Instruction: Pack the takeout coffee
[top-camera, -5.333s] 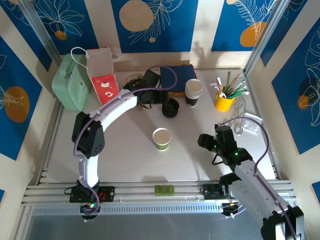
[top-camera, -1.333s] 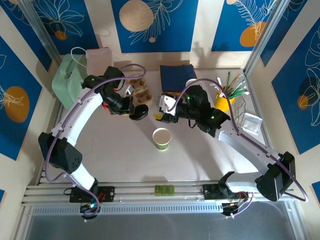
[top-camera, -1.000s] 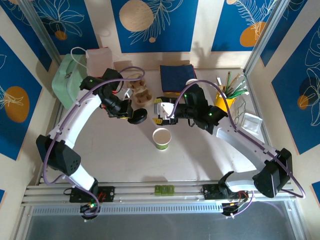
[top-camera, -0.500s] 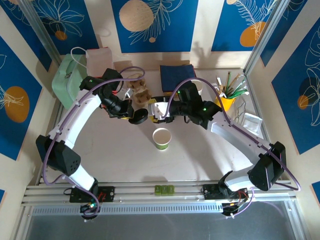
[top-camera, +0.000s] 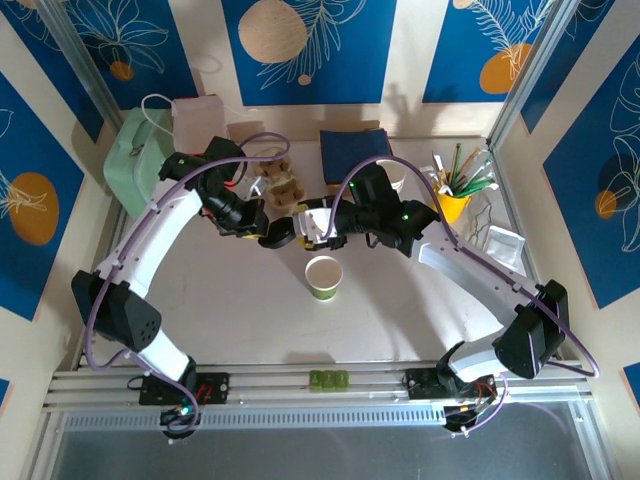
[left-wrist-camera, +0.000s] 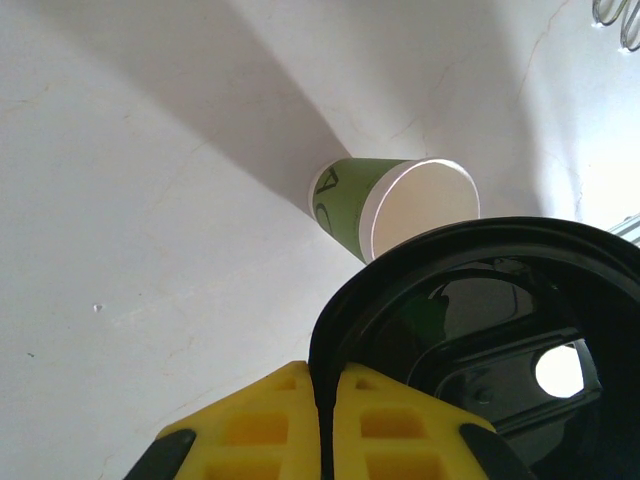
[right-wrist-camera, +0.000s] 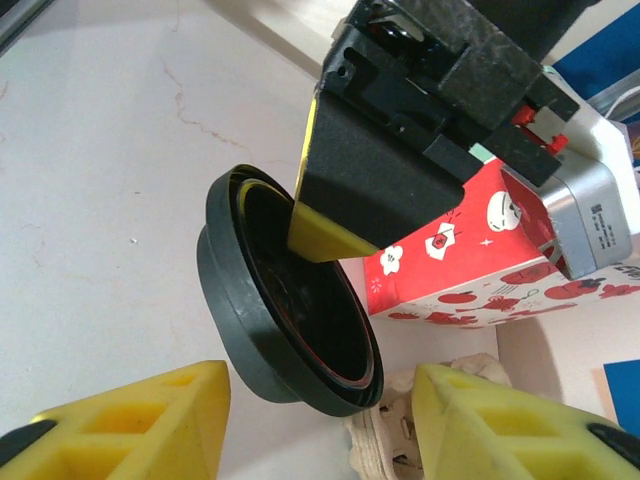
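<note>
A green paper cup (top-camera: 323, 277) with a white inside stands open and upright mid-table; in the left wrist view the cup (left-wrist-camera: 400, 205) lies just beyond the lid. My left gripper (top-camera: 266, 233) is shut on the rim of the black round lid (top-camera: 281, 232), held on edge above the table; the left gripper (left-wrist-camera: 322, 375) pinches the lid (left-wrist-camera: 480, 330) between its yellow pads. My right gripper (top-camera: 318, 224) is open next to it. In the right wrist view the lid (right-wrist-camera: 270, 320) hangs between the right gripper (right-wrist-camera: 320, 400) fingers, with gaps on both sides.
A mint-green case (top-camera: 140, 160) and a red-and-white carton (right-wrist-camera: 470, 270) stand at the back left. A cardboard cup carrier (top-camera: 280, 185) lies behind the lid. A blue box (top-camera: 352, 150), a stack of cups (top-camera: 397, 177) and a yellow cup of sticks (top-camera: 450, 203) are at the back right.
My right gripper has moved left up to the lid and its jaws have narrowed around it. The left gripper has closed on the lid and lifted it off the table.
</note>
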